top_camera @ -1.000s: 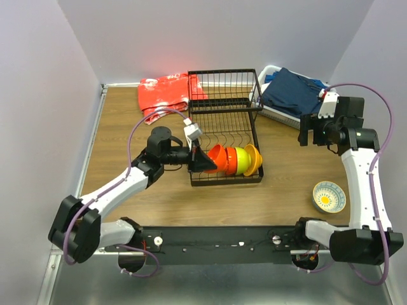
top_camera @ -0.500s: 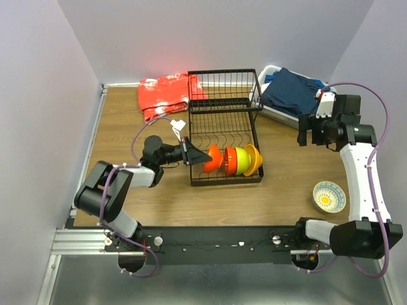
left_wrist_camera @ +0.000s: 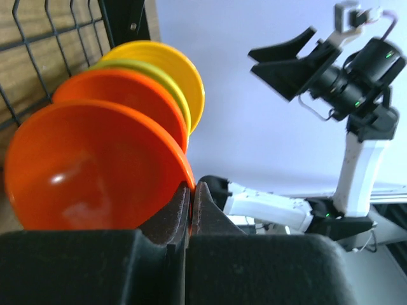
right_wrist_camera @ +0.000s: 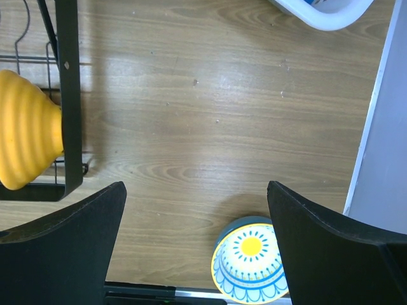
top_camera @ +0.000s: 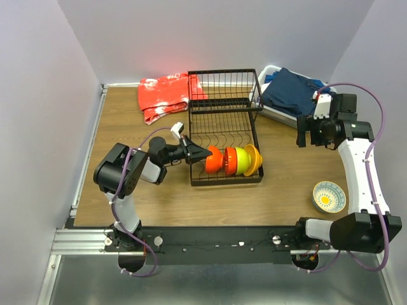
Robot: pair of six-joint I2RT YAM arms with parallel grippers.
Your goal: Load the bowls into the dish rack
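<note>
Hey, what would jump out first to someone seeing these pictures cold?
The row of bright bowls, orange, green and yellow, standing on edge at the front of the black dish rack, with the shut left tool right by the nearest orange one. Then the lone white and blue bowl on the table at the near right, with the open right tool raised over that side.

I work over a brown wood-grain tabletop (top_camera: 159, 203), boxed in on three sides by plain, matte, pale lavender walls (top_camera: 216, 32). A silvery aluminium rail (top_camera: 91, 143) runs along the table's left edge, and a dull grey metal surface (top_camera: 222, 283) lies below its near edge. The light is soft and even — a pale sheen (right_wrist_camera: 216, 76) sits on the wood to my right.
</note>
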